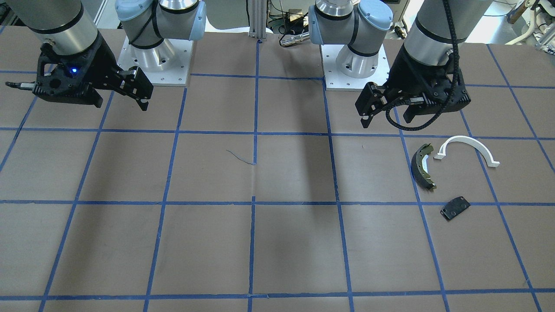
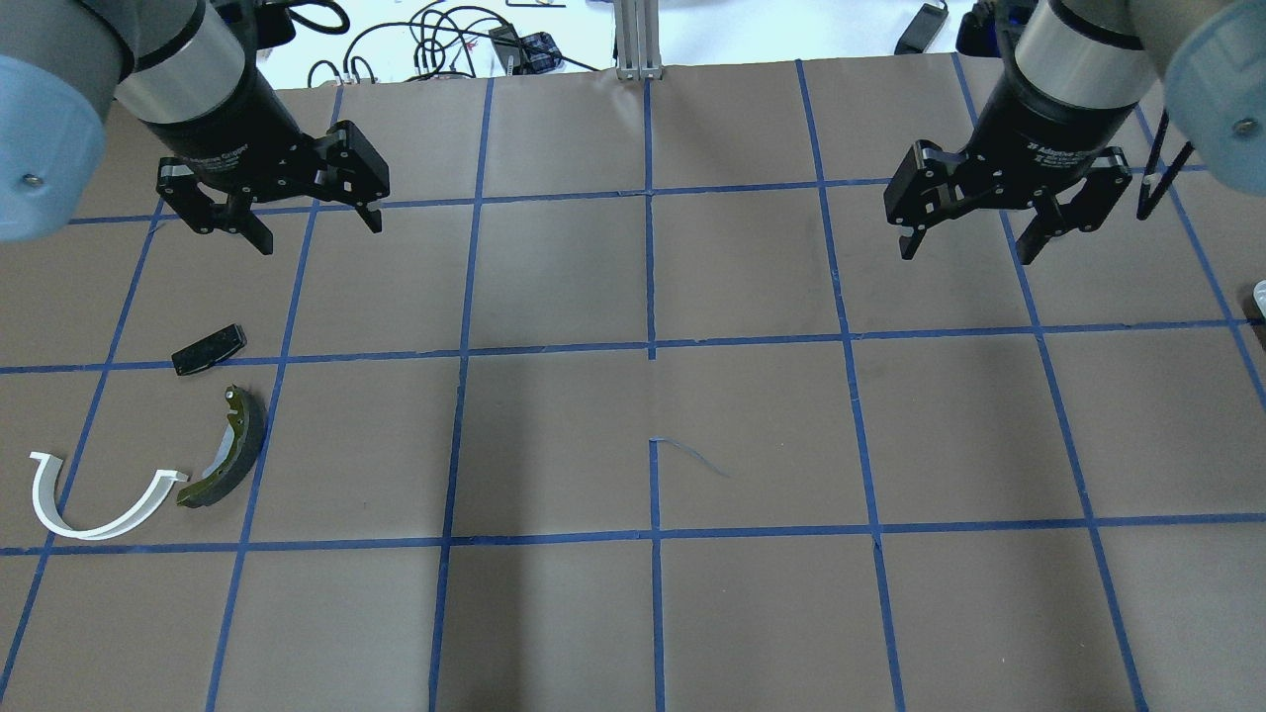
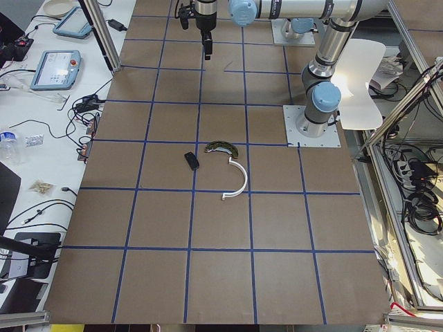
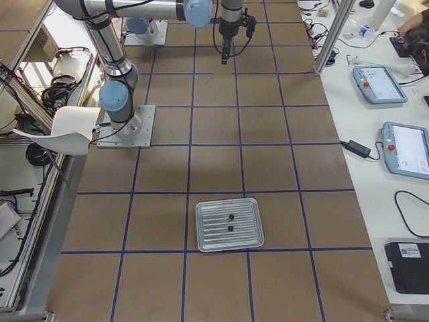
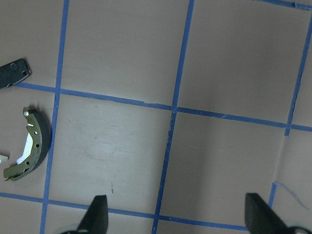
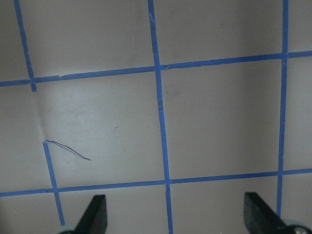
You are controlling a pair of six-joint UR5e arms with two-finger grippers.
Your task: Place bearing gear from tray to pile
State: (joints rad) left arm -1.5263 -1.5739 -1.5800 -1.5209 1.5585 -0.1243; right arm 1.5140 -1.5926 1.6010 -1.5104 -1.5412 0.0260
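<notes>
The pile lies on the robot's left side: a dark olive brake shoe (image 2: 226, 450), a white half-ring arc (image 2: 99, 499) and a small black plate (image 2: 208, 349). It also shows in the front view as shoe (image 1: 422, 167), arc (image 1: 468, 145) and plate (image 1: 455, 208). A metal tray (image 4: 208, 235) shows only in the exterior right view, with two small dark parts (image 4: 230, 222) on it; I cannot tell which is the bearing gear. My left gripper (image 2: 318, 229) hangs open and empty beyond the pile. My right gripper (image 2: 967, 247) hangs open and empty over bare table.
The two arm bases (image 1: 156, 56) (image 1: 355, 60) stand on plates at the robot's edge. A loose strand of blue tape (image 2: 692, 457) lies mid-table. Benches with teach pendants (image 4: 402, 147) and cables run along the operators' side. Brown paper with a blue tape grid covers the table.
</notes>
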